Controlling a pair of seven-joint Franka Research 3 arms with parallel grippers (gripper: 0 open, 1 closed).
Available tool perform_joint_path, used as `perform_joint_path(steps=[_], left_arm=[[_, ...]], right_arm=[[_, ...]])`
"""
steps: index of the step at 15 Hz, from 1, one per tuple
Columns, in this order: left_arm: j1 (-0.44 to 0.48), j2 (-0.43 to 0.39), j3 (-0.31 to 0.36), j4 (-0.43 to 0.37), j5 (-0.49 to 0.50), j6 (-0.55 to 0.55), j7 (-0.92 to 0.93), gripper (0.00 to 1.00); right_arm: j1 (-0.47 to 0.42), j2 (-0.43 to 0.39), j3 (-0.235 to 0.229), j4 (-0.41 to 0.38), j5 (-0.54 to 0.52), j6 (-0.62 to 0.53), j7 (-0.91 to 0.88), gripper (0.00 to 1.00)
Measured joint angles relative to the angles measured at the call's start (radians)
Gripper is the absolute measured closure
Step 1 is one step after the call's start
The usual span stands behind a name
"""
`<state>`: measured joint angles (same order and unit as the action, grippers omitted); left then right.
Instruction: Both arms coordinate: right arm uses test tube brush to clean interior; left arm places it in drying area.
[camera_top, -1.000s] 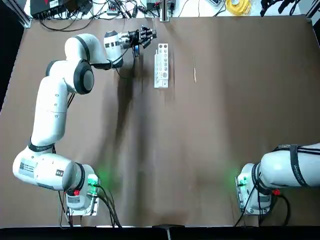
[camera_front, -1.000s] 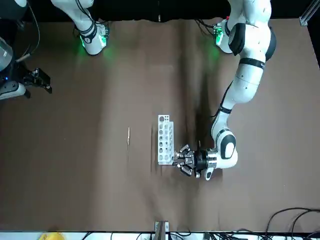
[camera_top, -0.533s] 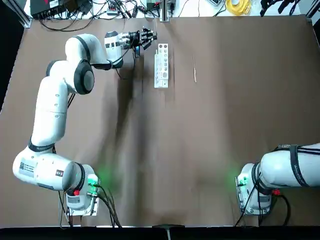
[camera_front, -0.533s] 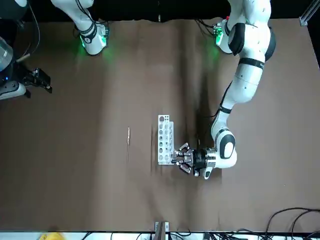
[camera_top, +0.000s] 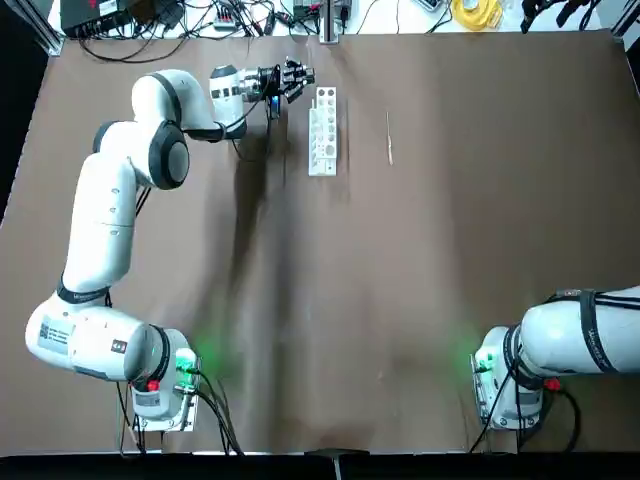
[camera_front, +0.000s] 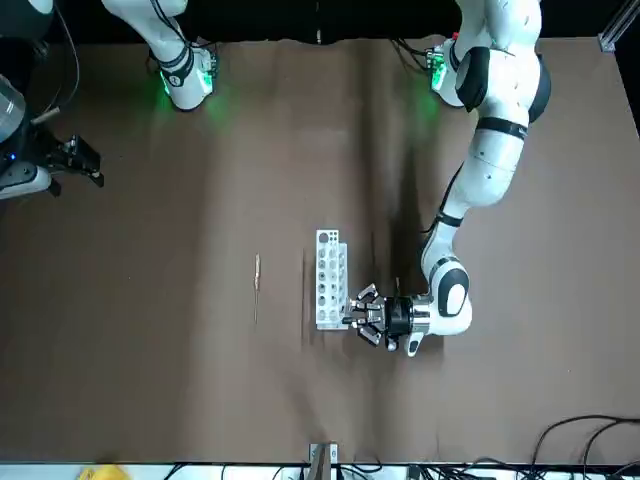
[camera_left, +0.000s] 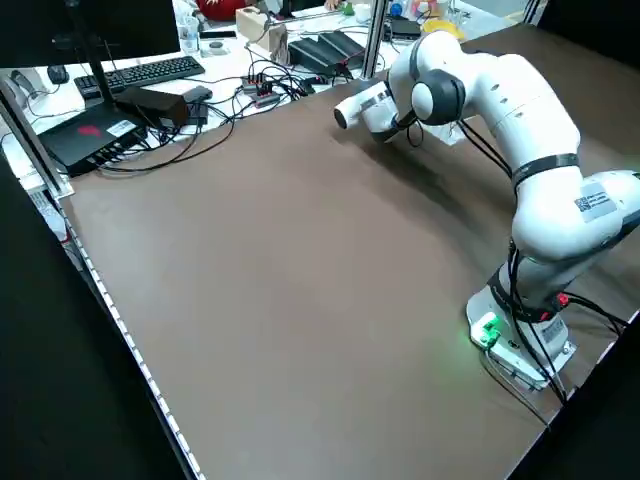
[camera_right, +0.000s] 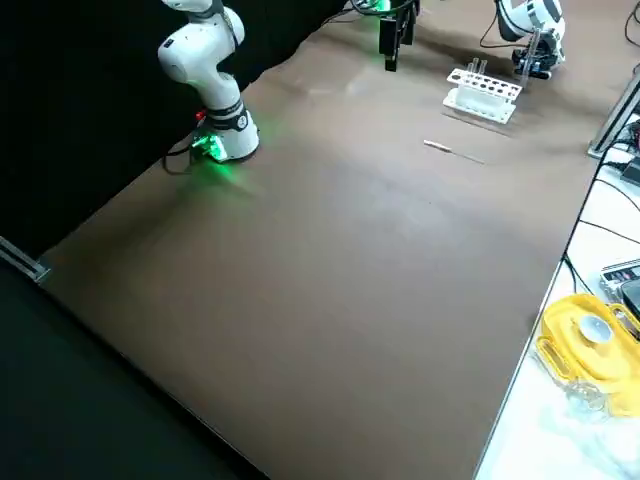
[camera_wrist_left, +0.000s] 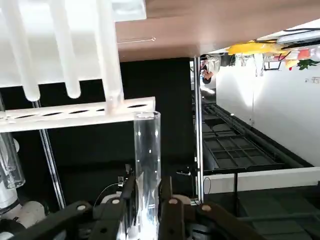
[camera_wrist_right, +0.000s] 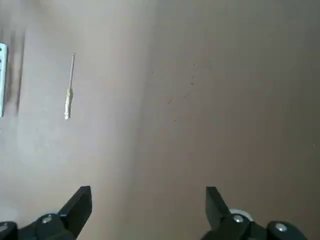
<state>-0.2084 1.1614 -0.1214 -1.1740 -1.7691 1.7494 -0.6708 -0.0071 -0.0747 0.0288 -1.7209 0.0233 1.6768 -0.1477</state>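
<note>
Since a second ago the left gripper (camera_front: 362, 318) has crept a little nearer the far end of the drying area (camera_top: 322, 131), while the rack and the test tube brush (camera_top: 388, 136) lie where they lay.

Brown cloth covers the table (camera_top: 400, 280), faintly creased, with green lamps glowing at both arm bases. Beyond its far edge runs a white bench strewn with cables, a keyboard (camera_left: 150, 71) and a yellow object (camera_right: 585, 335); the near sides fall away into black.

From the top view the left arm (camera_top: 105, 210) stretches to the table's far edge, its gripper level with the rack's end and just beside it. Only the left wrist view shows what it carries: a clear glass tube (camera_wrist_left: 147, 165) pinched between the fingers (camera_wrist_left: 169, 212), its open rim near the rack's holed plate (other tubes already stand in that rack).

The brush rests flat on the cloth, apart from the rack on the robot's right. The right gripper (camera_wrist_right: 147, 212) appears whole only in its wrist view: fingers spread wide with nothing between them, high above bare cloth, the brush far off. The front view puts it at the table's right edge.
</note>
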Motion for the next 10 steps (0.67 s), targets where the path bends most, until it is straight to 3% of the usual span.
perform_joint_path(steps=[10], left_arm=[[-0.007, 0.008, 0.007, -0.001, 0.0, -0.005, 0.0, 0.77]], right_arm=[[0.0, 0.0, 0.0, 0.0, 0.0, -0.001, 0.0, 0.0]])
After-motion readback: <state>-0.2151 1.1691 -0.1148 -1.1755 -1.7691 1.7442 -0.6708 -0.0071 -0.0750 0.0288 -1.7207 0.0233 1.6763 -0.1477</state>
